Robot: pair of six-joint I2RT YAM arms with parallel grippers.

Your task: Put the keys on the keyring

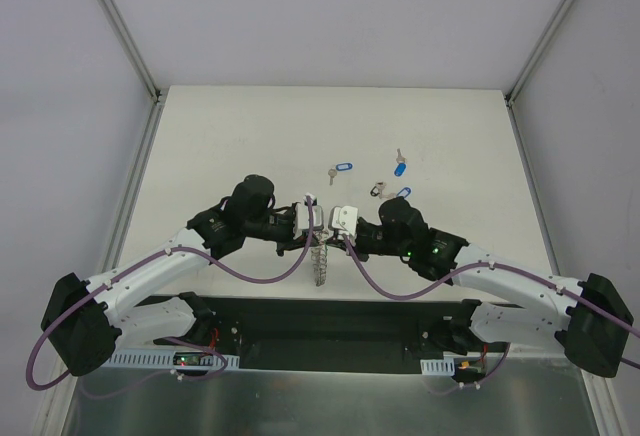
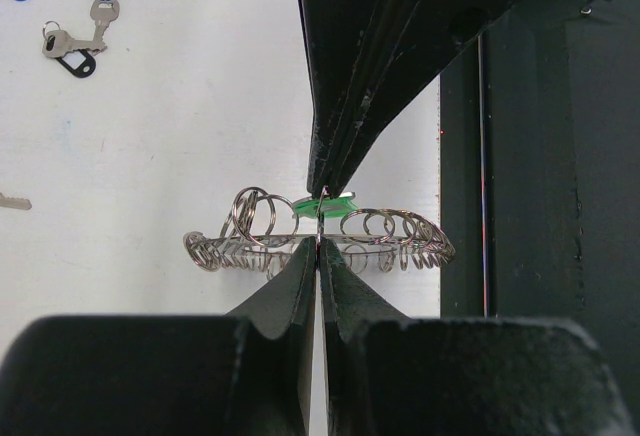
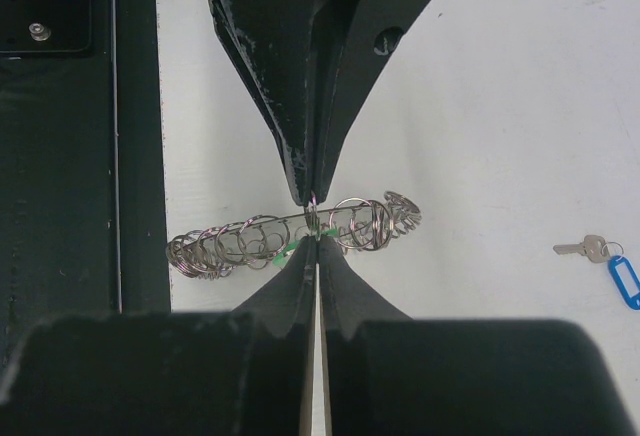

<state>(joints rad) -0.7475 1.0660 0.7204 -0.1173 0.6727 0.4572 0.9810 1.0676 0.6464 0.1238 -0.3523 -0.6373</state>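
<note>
White table (image 1: 220, 136), arms (image 1: 240, 221) tip-to-tip at keyring (image 1: 319, 261)

The left gripper (image 2: 317, 254), clamped on the keyring (image 1: 319, 266), and the right gripper (image 3: 317, 248), clamped on the same keyring, met tip to tip and closed off the table's near middle. Both arms barred approach from either side there. Beyond them, loose keys (image 1: 400, 167) dotted the right half. The white table (image 1: 230, 136) lay open at far left and back.
</note>
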